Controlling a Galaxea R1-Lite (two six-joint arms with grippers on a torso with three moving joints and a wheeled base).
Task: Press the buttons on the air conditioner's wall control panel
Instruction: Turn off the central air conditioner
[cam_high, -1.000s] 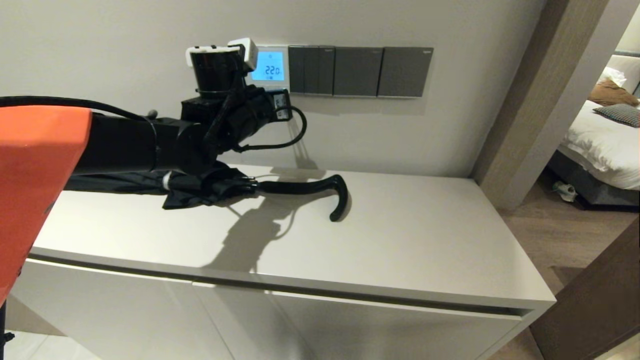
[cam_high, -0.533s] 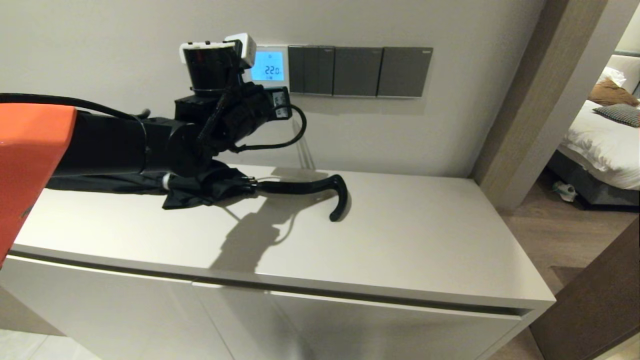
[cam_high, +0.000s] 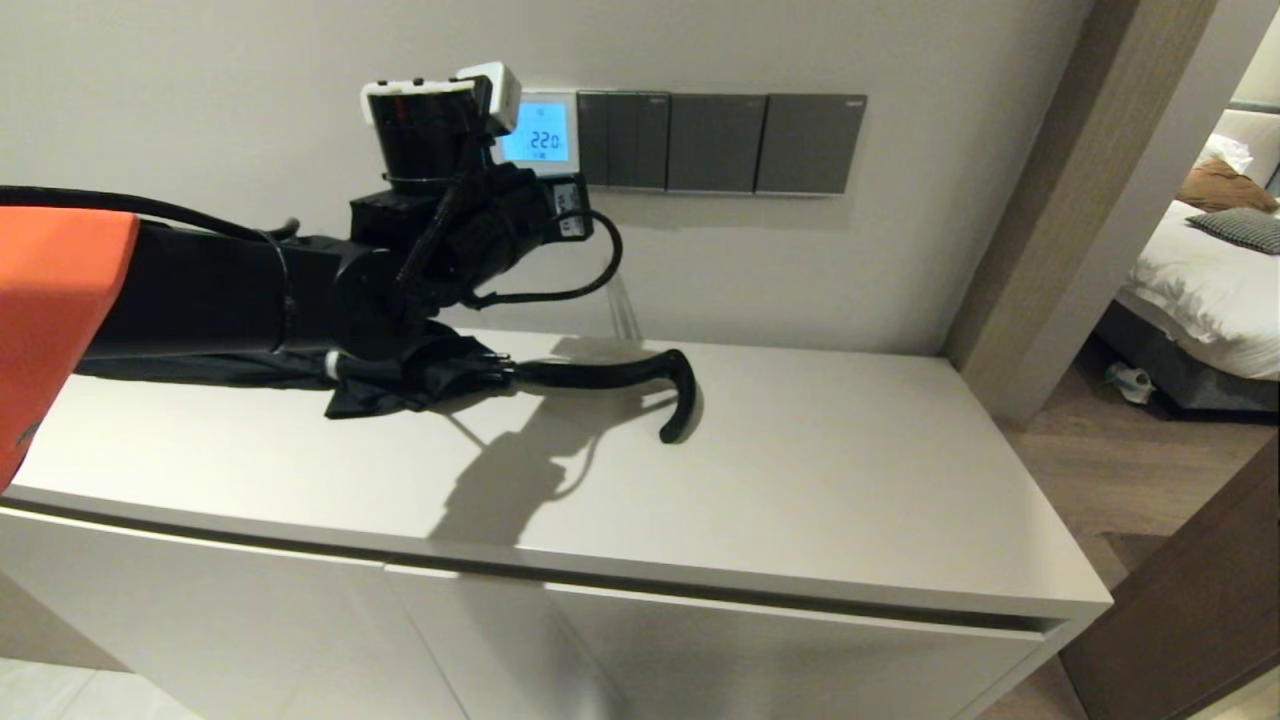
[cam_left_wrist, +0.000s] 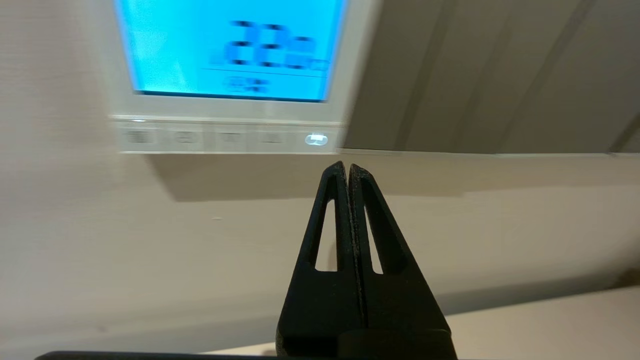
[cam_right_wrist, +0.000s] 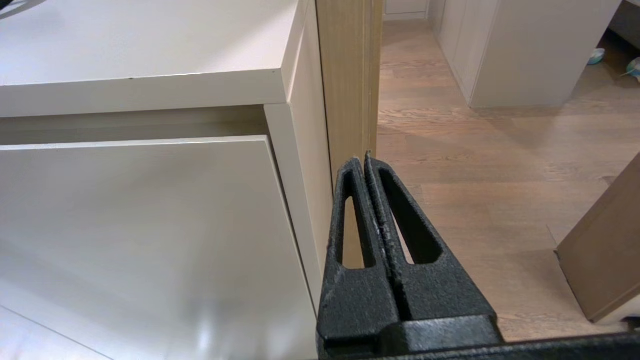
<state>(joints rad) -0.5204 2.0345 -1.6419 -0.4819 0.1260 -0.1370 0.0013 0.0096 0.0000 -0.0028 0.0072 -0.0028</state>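
Observation:
The air conditioner's wall control panel (cam_high: 540, 135) is a small white square on the wall with a glowing blue screen reading 22. In the left wrist view the panel (cam_left_wrist: 230, 107) fills the top, with the buttons (cam_left_wrist: 200, 137) in a pale row along its bottom strip. The key at the row's end nearest the dark plates (cam_left_wrist: 316, 139) glows. My left gripper (cam_left_wrist: 348, 167) is shut and empty, its tip just below that lit key, close to the wall. My left wrist (cam_high: 470, 230) hides the fingers in the head view. My right gripper (cam_right_wrist: 362, 162) is shut and empty, low beside the cabinet's side.
A black folded umbrella (cam_high: 600, 375) with a hooked handle lies on the white cabinet top (cam_high: 800, 480) under my left arm. Dark grey switch plates (cam_high: 715, 142) adjoin the panel. A wooden door frame (cam_high: 1050, 200) and a bedroom lie to the right.
My left wrist has shifted a little, first left and up, then back right toward the panel. The screen still reads 22.

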